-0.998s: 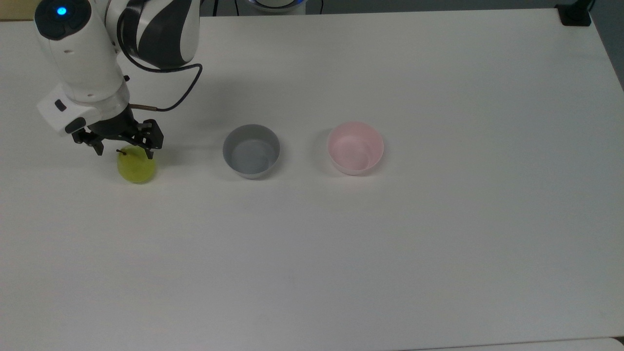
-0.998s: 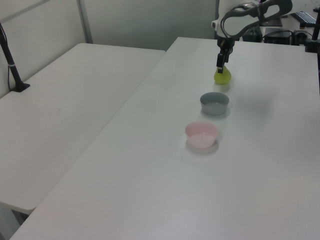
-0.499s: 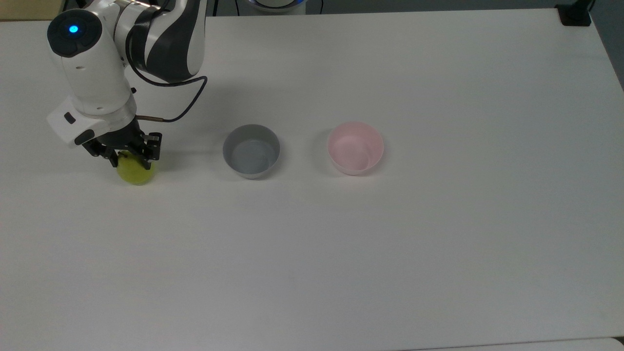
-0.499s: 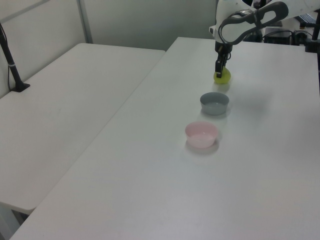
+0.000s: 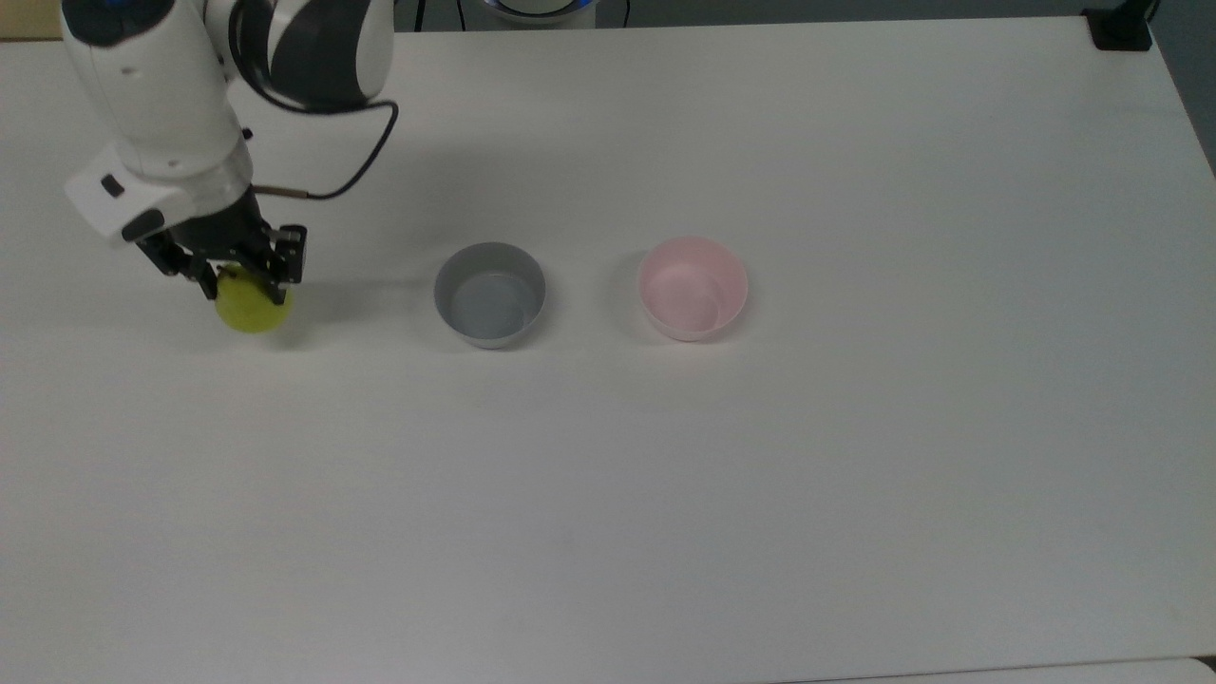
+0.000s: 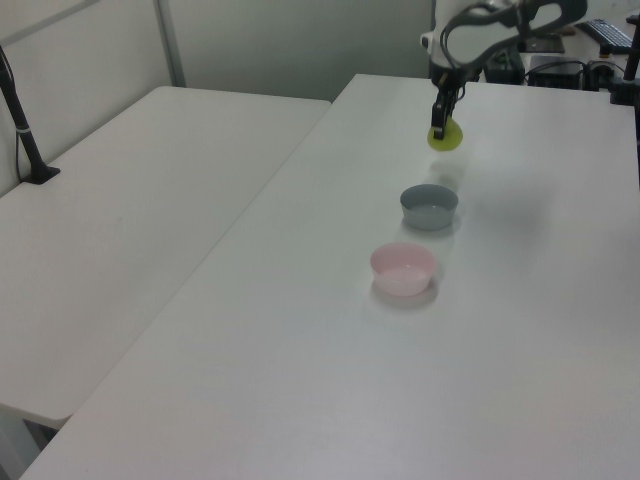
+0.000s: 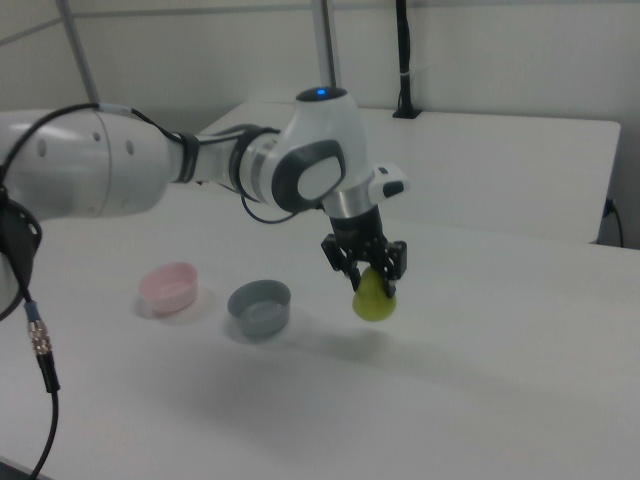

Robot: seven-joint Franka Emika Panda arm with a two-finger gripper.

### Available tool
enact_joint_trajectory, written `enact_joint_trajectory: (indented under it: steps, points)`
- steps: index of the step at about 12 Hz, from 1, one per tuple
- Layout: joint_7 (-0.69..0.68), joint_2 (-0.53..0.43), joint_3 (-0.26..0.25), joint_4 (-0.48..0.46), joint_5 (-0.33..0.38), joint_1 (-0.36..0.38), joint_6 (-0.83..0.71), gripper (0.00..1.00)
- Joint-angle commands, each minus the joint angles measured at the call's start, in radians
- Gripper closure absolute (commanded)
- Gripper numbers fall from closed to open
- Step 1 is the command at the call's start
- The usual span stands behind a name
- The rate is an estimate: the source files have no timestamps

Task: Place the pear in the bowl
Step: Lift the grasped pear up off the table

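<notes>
The yellow-green pear (image 5: pixel 252 307) (image 6: pixel 446 137) (image 7: pixel 374 298) hangs above the white table, with my gripper (image 5: pixel 239 282) (image 7: pixel 368 275) shut on its top. In the right view its shadow lies on the table below it. The pale pink bowl (image 5: pixel 693 288) (image 6: pixel 403 269) (image 7: pixel 168 287) stands upright and empty far off toward the top view's right, beyond the grey bowl (image 5: pixel 490 294) (image 6: pixel 429 206) (image 7: pixel 259 305). The pear's stem is hidden between the jaws.
The grey bowl stands between the pear and the pink bowl, also empty. A black cable (image 5: pixel 351 176) loops off my wrist. A second white table (image 6: pixel 140 210) adjoins on the left view's left. A black post base (image 5: pixel 1121 28) sits at the top view's upper right corner.
My gripper dropped over the pear, shut on it, then lifted it off the table. Both bowls stayed put.
</notes>
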Motion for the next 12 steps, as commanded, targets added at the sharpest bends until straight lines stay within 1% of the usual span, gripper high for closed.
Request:
enact_joint_trajectory:
  steps: [1,2,3,4,6,8,10,12]
  points:
    - [0.024,-0.126,0.028,0.029,-0.001,0.013,-0.184,0.94]
    - [0.024,-0.147,0.037,0.066,0.005,0.013,-0.258,0.94]
    - [0.025,-0.18,0.052,0.082,0.008,0.01,-0.321,0.94]
    - [0.028,-0.212,0.068,0.088,0.028,0.007,-0.366,0.94]
    - [0.103,-0.249,0.097,0.088,0.047,0.003,-0.42,0.93]
    - [0.161,-0.299,0.149,0.077,0.056,0.009,-0.438,0.93]
    - [0.203,-0.338,0.152,0.07,0.115,0.041,-0.44,0.92]
    - [0.244,-0.37,0.152,0.025,0.12,0.113,-0.428,0.92]
